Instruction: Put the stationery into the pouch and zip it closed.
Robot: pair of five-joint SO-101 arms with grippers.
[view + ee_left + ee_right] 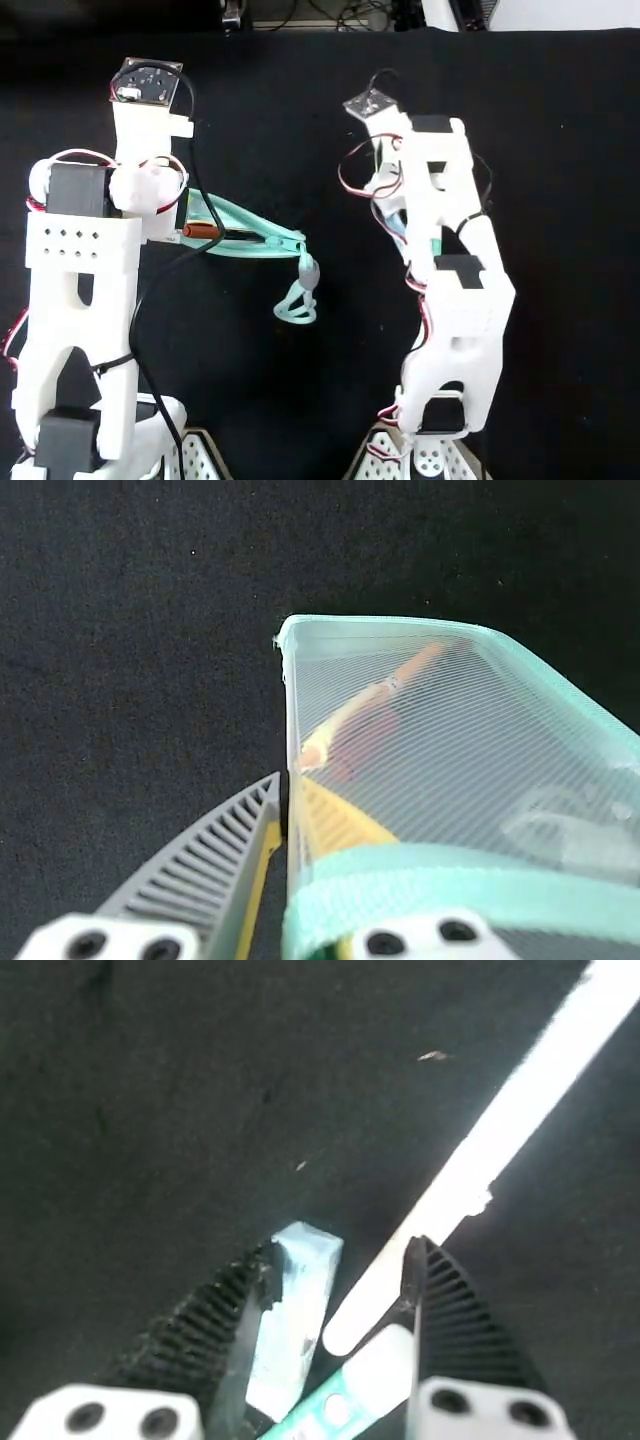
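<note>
Left claw (289, 805) pinches one end of the mint pouch (440, 750), which sits left of centre in the high view with an orange pen (372, 702) inside and its strap (298, 300) trailing toward the middle of the black table (560, 200). Right claw (340, 1255), narrowly parted right of centre, hovers just over stationery (295, 1315): a pale blue block beside a white stick.

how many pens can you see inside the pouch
1: an orange pen lies inside the see-through, teal-edged pouch, which the left hand grips at one end. A pale shape in the pouch may be another item; too faint to tell.
</note>
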